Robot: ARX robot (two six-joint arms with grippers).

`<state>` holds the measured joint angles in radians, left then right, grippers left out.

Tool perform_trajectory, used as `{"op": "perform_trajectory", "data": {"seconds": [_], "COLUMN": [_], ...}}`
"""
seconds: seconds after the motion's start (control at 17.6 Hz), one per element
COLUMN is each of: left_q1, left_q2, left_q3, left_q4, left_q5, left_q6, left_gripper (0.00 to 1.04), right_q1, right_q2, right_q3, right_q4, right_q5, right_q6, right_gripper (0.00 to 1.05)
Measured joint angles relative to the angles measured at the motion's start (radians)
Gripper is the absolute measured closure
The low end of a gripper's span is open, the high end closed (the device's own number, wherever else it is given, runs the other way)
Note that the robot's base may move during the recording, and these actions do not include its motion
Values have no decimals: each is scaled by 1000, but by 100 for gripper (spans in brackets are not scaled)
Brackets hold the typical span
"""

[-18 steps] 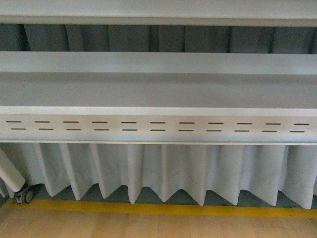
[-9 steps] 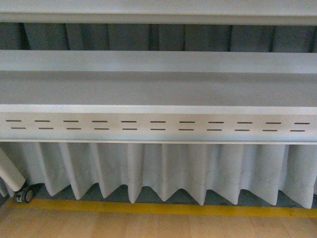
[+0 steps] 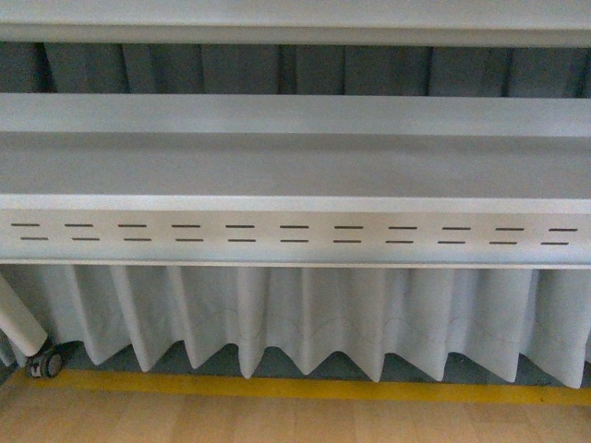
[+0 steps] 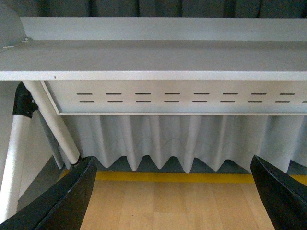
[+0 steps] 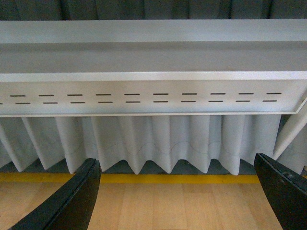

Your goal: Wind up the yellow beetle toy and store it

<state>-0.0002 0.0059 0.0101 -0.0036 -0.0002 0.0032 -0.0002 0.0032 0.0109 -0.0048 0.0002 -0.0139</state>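
The yellow beetle toy is out of view in all three views. My left gripper [image 4: 175, 196] is open, its two black fingers [image 4: 67, 201] spread wide over bare wooden floor with nothing between them. My right gripper [image 5: 177, 196] is open too, its black fingers [image 5: 72, 201] wide apart over the same kind of floor and holding nothing. Neither arm shows in the front view.
A white table [image 3: 295, 166] with a slotted front panel [image 3: 295, 235] fills the front view, a second white surface [image 3: 295, 18] above it. Pleated white curtain [image 3: 305, 318] hangs below, ending at a yellow floor stripe [image 3: 295, 388]. A white table leg with a caster [image 3: 44, 362] stands at left.
The front view has shifted very slightly; the table edge sits a touch higher in the picture than a second ago. Nothing else differs.
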Motion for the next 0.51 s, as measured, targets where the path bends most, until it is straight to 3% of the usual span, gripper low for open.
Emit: {"op": "perform_trajectory", "data": {"seconds": [0.51], "left_q1": [0], "left_q2": [0], "left_q3": [0], "left_q4": [0], "left_q5": [0], "left_q6": [0], "left_gripper": [7], "right_q1": [0], "right_q2": [0], "right_q3": [0], "right_q4": [0], "right_q5": [0], "right_q6": [0], "right_gripper": [7]}}
